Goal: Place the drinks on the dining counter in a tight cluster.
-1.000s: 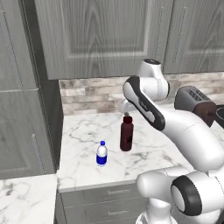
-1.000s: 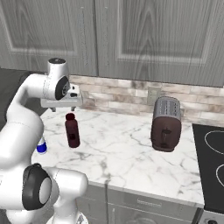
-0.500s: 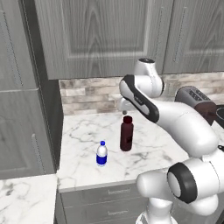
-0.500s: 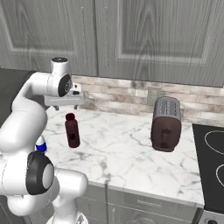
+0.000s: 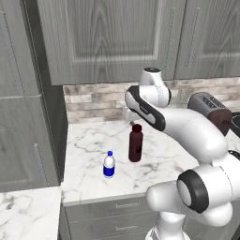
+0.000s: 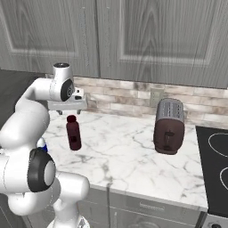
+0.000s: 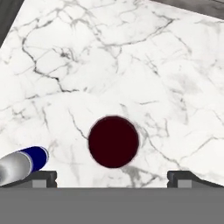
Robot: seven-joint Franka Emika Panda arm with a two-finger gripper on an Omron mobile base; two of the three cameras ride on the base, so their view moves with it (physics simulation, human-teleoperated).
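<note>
The tall dark-maroon bottle [image 5: 136, 143] [image 6: 73, 132] stands upright on the marble worktop [image 5: 89, 140] that has the brick backsplash. My gripper [image 5: 132, 120] [image 6: 70, 111] hangs just above its cap, pointing straight down. In the hand view the round dark cap [image 7: 113, 141] lies between the wide-apart fingertips [image 7: 41, 177], and my gripper [image 7: 113, 177] is open and holds nothing. The small clear water bottle [image 5: 108, 165] [image 6: 43, 144] [image 7: 19, 164] with a blue label stands to the left and nearer the front edge. The dining counter is out of view.
A dark toaster [image 5: 208, 108] [image 6: 169, 120] stands to the right on the worktop. A black cooktop [image 6: 213, 156] lies beyond it. Grey wall cabinets [image 6: 133, 35] hang above and a tall grey cabinet [image 5: 23, 117] closes the left side. A lower marble top [image 5: 18, 206] shows at bottom left.
My arm has shifted slightly and the hand has settled over the maroon bottle's cap. Both bottles stand where they were and the jaws have stayed open.
</note>
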